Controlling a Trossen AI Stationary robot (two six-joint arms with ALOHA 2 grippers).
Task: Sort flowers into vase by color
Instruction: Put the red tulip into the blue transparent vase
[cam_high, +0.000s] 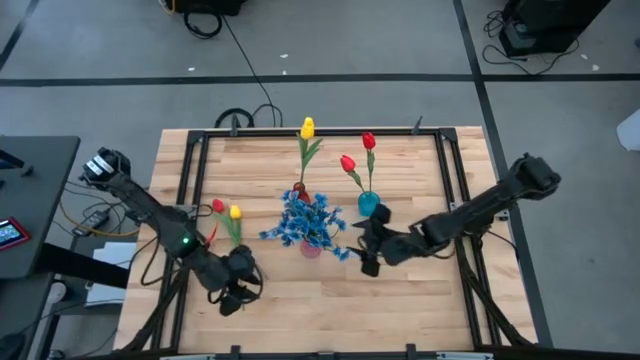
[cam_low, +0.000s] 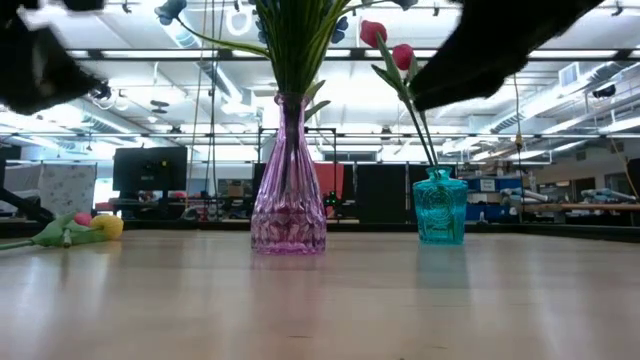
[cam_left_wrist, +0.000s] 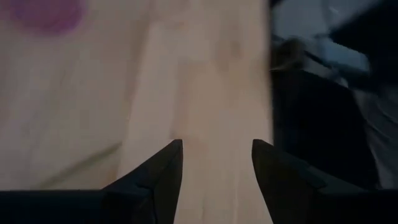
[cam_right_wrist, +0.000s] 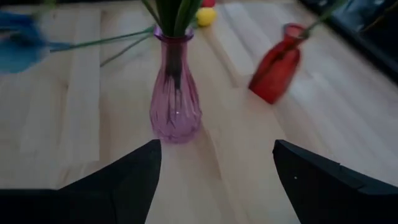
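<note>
Only overhead shows both empty claws, left (cam_high: 232, 297) and right (cam_high: 371, 250), open.

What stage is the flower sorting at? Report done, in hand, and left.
Done: blue blossoms fill the purple vase, two red tulips stand in the teal vase, one yellow tulip in the red vase. In hand: nothing; left gripper and right gripper are open and empty. Left: a red and a yellow tulip lying on the table.

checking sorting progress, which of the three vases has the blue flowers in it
The pink vase in the middle of the table holds the blue flowers. The teal vase holds two red tulips, and the red vase a yellow one.
</note>
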